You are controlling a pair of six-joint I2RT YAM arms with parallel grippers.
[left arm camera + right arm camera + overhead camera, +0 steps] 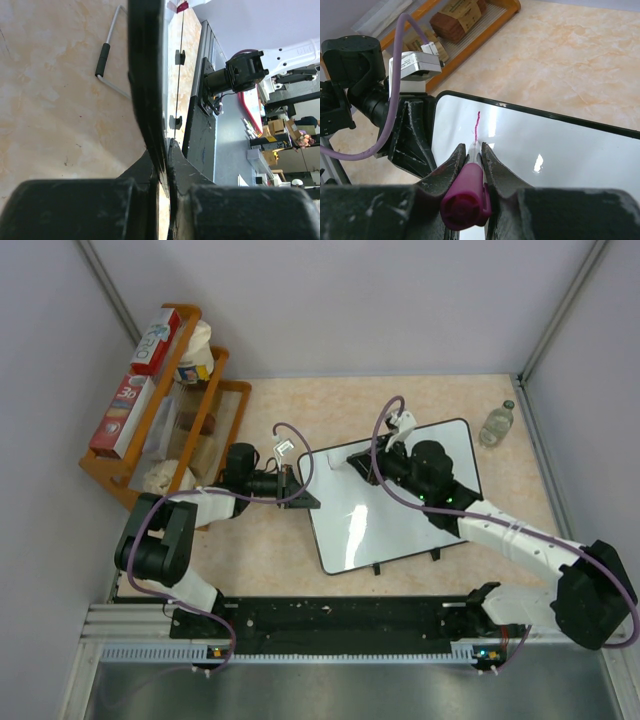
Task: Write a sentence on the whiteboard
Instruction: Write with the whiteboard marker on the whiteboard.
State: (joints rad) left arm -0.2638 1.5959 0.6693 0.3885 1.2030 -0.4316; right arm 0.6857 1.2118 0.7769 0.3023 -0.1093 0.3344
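Observation:
The whiteboard (400, 510) stands on the table, tilted, with its black feet toward me. My left gripper (302, 487) is shut on its left edge; in the left wrist view the jaws (165, 150) pinch the black frame (145, 75). My right gripper (474, 147) is shut on a magenta marker (466, 196), with the tip touching the board's upper left area (383, 462). Of the sentence, only one short pink stroke (478, 125) shows on the whiteboard (560, 150); no words show.
A wooden rack (170, 420) with boxes and packets stands at the back left. A small clear bottle (497, 424) stands at the back right. A black rail (330, 618) runs along the near edge. A bent wire with a black sleeve (102, 59) shows beside the board.

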